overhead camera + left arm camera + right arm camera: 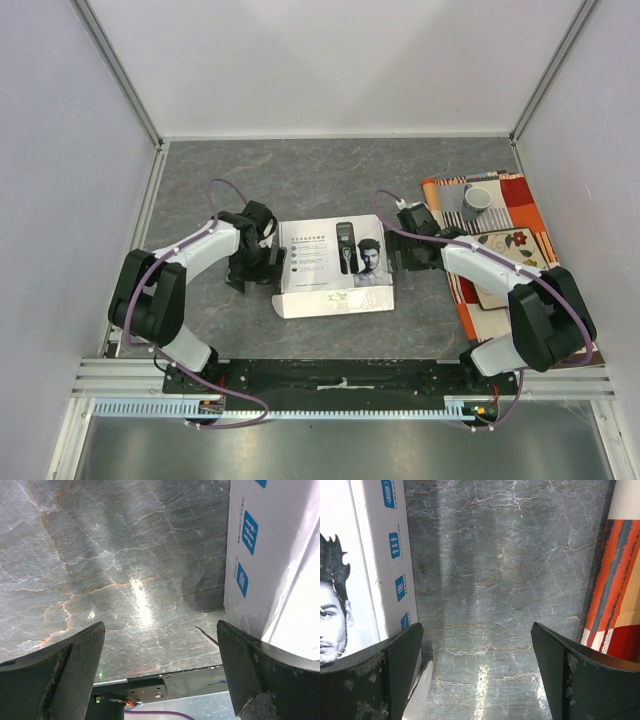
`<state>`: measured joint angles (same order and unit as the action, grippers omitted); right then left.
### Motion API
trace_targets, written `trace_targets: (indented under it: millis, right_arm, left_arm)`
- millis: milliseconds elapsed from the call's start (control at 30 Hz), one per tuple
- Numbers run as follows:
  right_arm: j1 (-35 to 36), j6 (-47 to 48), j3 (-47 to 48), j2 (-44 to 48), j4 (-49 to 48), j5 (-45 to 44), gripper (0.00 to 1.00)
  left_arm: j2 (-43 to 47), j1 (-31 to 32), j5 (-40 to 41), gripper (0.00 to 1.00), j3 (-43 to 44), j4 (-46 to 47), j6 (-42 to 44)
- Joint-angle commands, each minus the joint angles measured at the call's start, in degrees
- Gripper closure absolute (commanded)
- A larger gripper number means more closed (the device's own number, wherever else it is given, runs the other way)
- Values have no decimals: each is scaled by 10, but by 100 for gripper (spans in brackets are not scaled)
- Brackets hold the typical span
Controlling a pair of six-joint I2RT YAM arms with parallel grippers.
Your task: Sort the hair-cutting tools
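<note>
**Box shut, both grippers open beside it**

Hair-cutting tools: none in view. A clipper is only printed on the lid of the white rectangular cardboard box (335, 268). The box lies closed near the middle of the grey marbled table (330, 180), a man's face printed at its right end.

Left gripper (252, 276): just beside the box's left side, fingers spread wide, nothing between them. The left wrist view has bare tabletop under it.

Right gripper (410, 258): just beside the box's right side, also wide apart and empty, between box and mat.

Orange-and-red patterned cloth mat (500, 250): along the table's right edge.

Small grey cup (477, 199): upright on the mat's far end, toward the far right corner.
</note>
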<state>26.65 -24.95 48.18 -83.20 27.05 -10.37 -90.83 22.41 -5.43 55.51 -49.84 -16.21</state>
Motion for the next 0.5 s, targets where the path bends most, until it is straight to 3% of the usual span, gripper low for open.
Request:
trace_targets:
  millis: [0, 333, 467]
  right_arm:
    - [12, -18, -2, 4, -15, 35, 2]
    - [9, -34, 29, -48, -57, 48, 2]
    - [-1, -36, 27, -74, -116, 78, 2]
  left_arm:
    - [12, 11, 47, 1, 29, 13, -3]
    - [-60, 0, 2, 0, 96, 55, 6]
    - [-85, -6, -12, 0, 127, 84, 15]
